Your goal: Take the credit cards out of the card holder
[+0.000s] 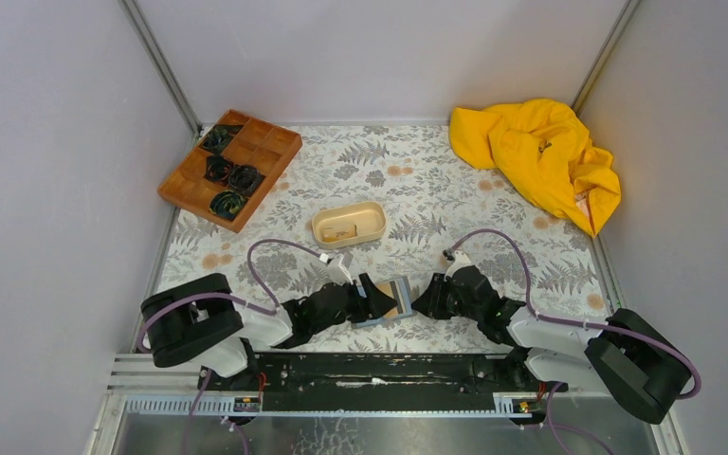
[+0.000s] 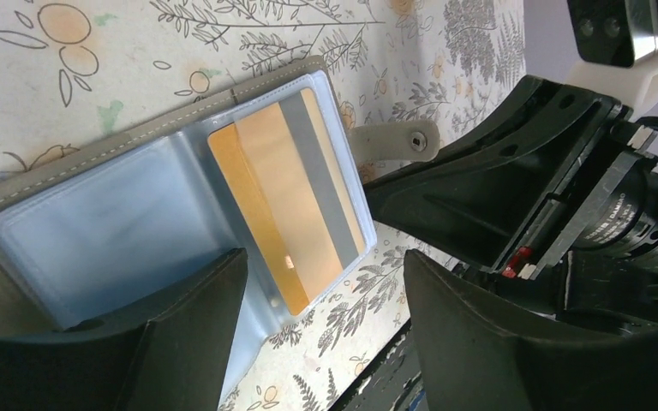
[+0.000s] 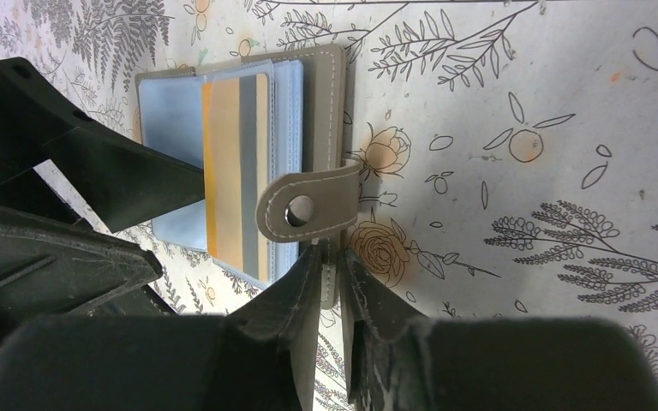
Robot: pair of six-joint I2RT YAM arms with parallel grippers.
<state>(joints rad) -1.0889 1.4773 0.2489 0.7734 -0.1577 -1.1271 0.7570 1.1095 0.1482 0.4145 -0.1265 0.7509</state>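
Just below the middle of the overhead view, the card holder (image 1: 398,297) lies open on a table (image 1: 455,199) covered in a fern and flower print. It sits between the two arms' tips, which meet over it from the left and the right.

Seen from the left wrist, the card holder (image 2: 94,223) shows its pale blue-grey inside, with clear sleeves and a stitched grey border. An orange credit card (image 2: 287,205) with a grey stripe sits in the right-hand sleeve, still tucked in. The left gripper (image 2: 324,257) has its jaws spread wide. One finger lies over the lower part of the inner sleeve and the other is off the holder's edge, above bare cloth.

From the right wrist, the right gripper (image 3: 332,257) has its jaws pressed together, pinching the holder's outer edge at the lower centre of the frame. A grey strap (image 3: 308,205) with a round snap hole curls over the sleeves just above that pinch.

Further up the overhead view sit a beige oval tray (image 1: 349,226) near the centre, a brown compartment tray (image 1: 230,169) at the upper left, and a crumpled yellow cloth (image 1: 540,156) at the upper right.
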